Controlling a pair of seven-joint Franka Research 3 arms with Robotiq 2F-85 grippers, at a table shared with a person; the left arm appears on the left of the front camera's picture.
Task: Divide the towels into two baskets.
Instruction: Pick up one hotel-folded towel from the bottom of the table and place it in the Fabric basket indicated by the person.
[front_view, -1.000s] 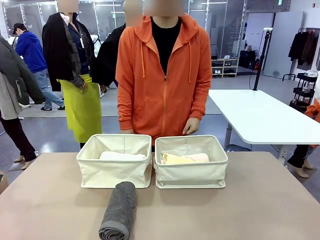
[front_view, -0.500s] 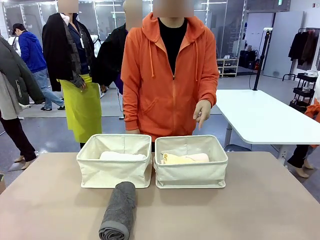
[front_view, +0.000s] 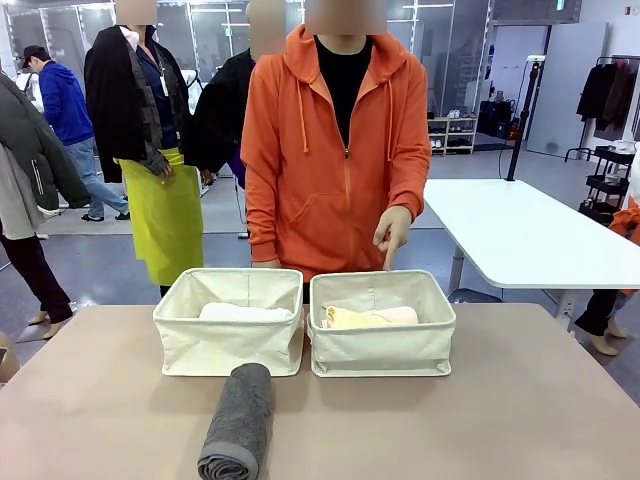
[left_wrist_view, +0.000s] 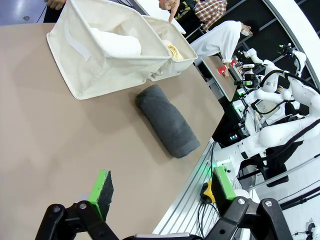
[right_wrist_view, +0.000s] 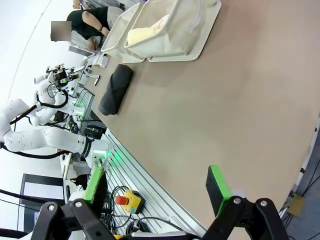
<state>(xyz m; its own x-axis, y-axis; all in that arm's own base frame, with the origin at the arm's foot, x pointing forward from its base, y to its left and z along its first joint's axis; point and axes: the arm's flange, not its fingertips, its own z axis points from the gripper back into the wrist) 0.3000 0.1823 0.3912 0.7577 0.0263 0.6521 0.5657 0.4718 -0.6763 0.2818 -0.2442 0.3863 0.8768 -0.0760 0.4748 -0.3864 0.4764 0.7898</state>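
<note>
**Towels: four rolls, sorted and unsorted**

Grey towel (front_view: 240, 420): is lying on the bare table (front_view: 500, 420), outside both baskets, with one end near the front wall of the left basket (front_view: 225, 350) but apart from it. From the left wrist it is lying well ahead of the fingertips, roughly in line with the gap between them, with the baskets standing beyond it.

White towel (front_view: 245, 312): is lying inside the left basket.

Yellow towel (front_view: 345, 318) and pink towel (front_view: 402, 314): are lying side by side inside the right basket (front_view: 385, 350), which is standing just beside the left one.

Left gripper (left_wrist_view: 162, 185): its fingers are standing spread wide above the table, holding nothing and touching nothing.

Right gripper (right_wrist_view: 156, 186): its fingers are likewise standing fully apart, gripping nothing, over the near edge of the table. The right basket is sitting far ahead of the fingertips. The grey towel is lying far ahead too, off to the side of the finger at the picture's left.

Person's hand (front_view: 392, 232): is pointing one finger downward over the far rim of the right basket.
</note>
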